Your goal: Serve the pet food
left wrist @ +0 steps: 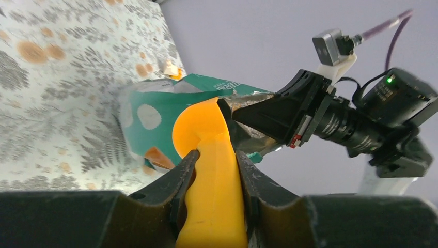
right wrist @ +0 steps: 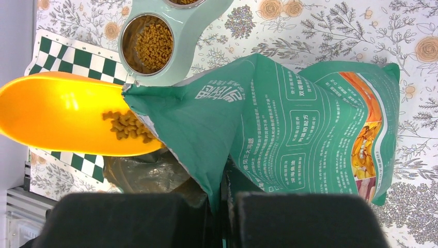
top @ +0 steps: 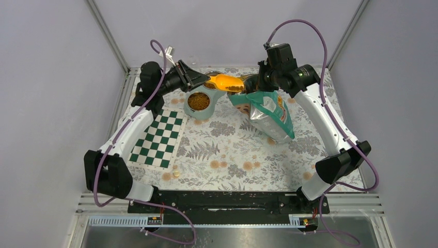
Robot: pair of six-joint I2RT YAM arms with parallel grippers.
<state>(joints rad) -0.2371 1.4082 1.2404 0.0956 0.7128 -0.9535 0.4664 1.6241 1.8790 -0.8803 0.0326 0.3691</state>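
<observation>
At the far side of a counter (top: pixel 222 150) covered with a grey-and-orange floral cloth, two robot arms meet over an opened teal-and-white stand-up pouch (right wrist: pixel 289 119) of pet food. The left end effector (left wrist: pixel 217 155) is clamped on the handle of an orange plastic scoop (right wrist: pixel 57 111), one finger pressed against each side of it. The scoop's bowl lies level at the torn mouth of the pouch, its rim touching the foil edge. A small heap of orange-brown dry kibble pellets (right wrist: pixel 126 126) sits inside the scoop, right at the pouch opening. The right end effector (top: pixel 256 82) is pressed together on the pouch's upper edge, pinching the foil and holding that end up, while the rest of the pack slopes down toward the near right of the cloth. Just left of the pouch, beneath the scoop, stands a mint-green plastic feeder (top: pixel 211 94) with round metal bowls. The bowl nearer the arms' bases holds more of the same kibble (right wrist: pixel 152 44), filling most of its bottom; a second bowl shows partly beneath the scoop. A green-and-white chequered mat (top: pixel 157 137) lies flat beside the feeder, under the left arm.
</observation>
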